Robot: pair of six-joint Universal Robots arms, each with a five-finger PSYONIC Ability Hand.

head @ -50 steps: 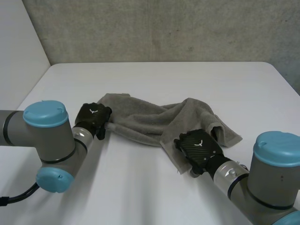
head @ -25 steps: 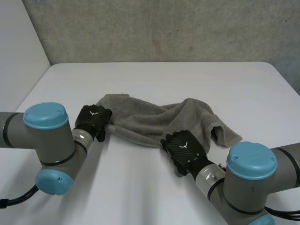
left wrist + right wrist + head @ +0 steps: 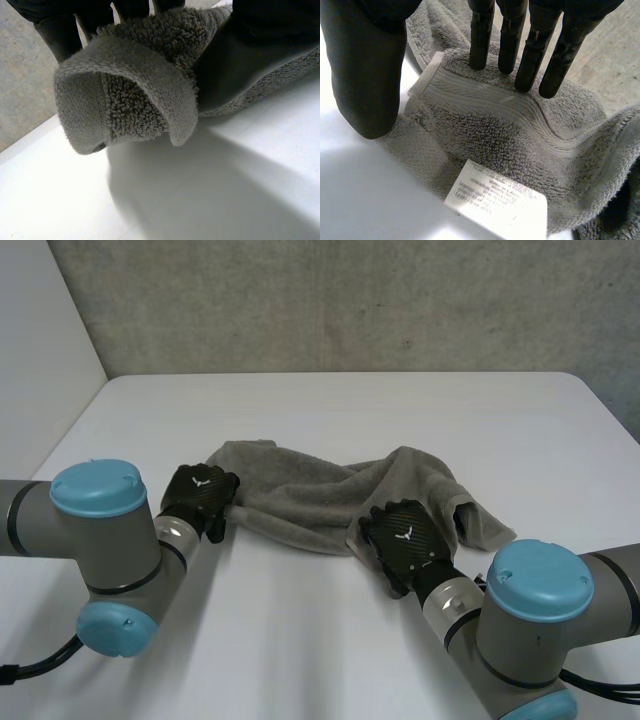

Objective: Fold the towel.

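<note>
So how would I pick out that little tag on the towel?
On the white table lies a crumpled grey towel; go to the corner under the robot's right hand. Just beneath its palm sits the label, a smooth white rectangle with faint print, unlike the grey looped pile around it.

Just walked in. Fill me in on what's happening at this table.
A two-armed robot is working on a grey towel that lies bunched and unfolded on the white table. The left robot hand grips the towel's end on the robot's left, with fingers and thumb closed round a rolled-over edge. The right robot hand is open, its straight fingers resting on the towel's near corner beside the white label. No neat fold is made yet.
</note>
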